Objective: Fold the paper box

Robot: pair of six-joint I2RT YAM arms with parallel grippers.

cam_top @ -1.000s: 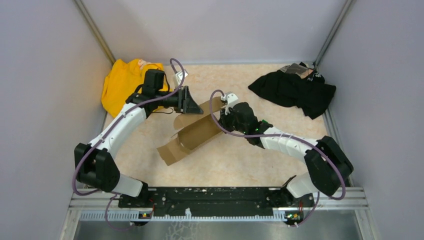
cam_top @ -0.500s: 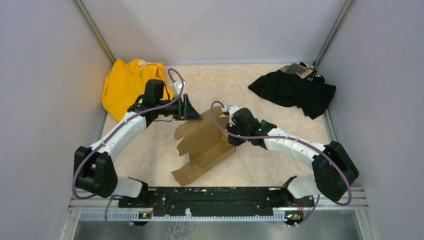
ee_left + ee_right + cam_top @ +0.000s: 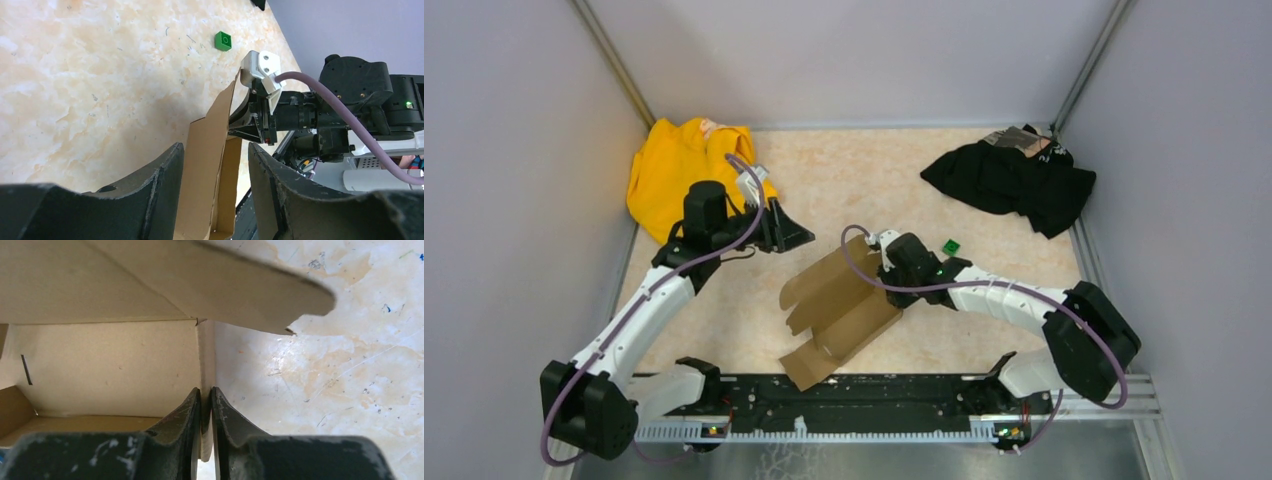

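While right tool pinches paper box wall to hold it up, box sits mid worktop; left tool wide, empty, near box, likely ready to push flap.

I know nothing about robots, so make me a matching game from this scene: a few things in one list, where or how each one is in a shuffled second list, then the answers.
Things
1. left gripper
2. right gripper
3. green cube
4. yellow garment

Places or states
A. shut on a wall of the paper box
B. heaped in the far left corner
C. open, holding nothing
D. loose on the table, just beyond the right gripper

Pairs: 1-C, 2-A, 3-D, 4-B
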